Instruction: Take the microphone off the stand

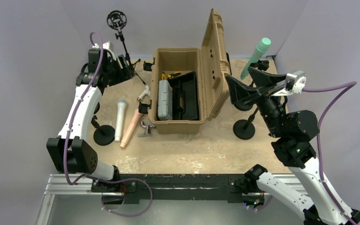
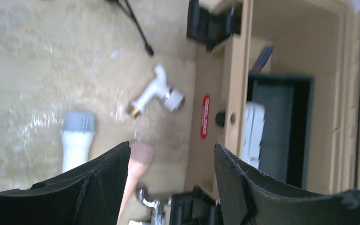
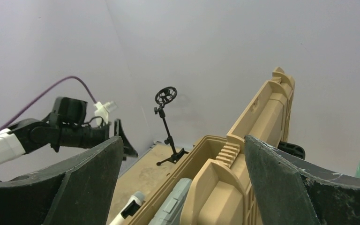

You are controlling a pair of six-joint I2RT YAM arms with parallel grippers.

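Left of the case [image 1: 176, 126], your left tool [image 2: 172, 147] hangs above the table with its fingers parted and nothing between them, so it is released, and it is on the move now. Behind it, off the case's rear left corner, a tripod stand [image 1: 122, 47] carries only an empty ring mount. Off the case's front left corner stands a round-based stand [image 1: 104, 135], and between that and the case a white microphone [image 1: 120, 118] and a pink microphone [image 1: 131, 126] lie side by side on the table, both free of any holder. The one that concerns you is on the other side. Right of the case, just past its raised lid, the green microphone [image 1: 258, 55] sits tilted in the clip of the right-hand stand [image 1: 243, 129], head up and leaning away from the case. Your right tool [image 3: 183, 139] is spread wide and empty, right of the case beside that stand, and below the microphone's head. It looks toward the case, not at the microphone. I judge this to be the approach step, with no grip made yet. Next you likely need to turn and lift the right tool so its fingers straddle the green body above the clip. Clench there, then draw the microphone out along its own axis, or the stand may tip.
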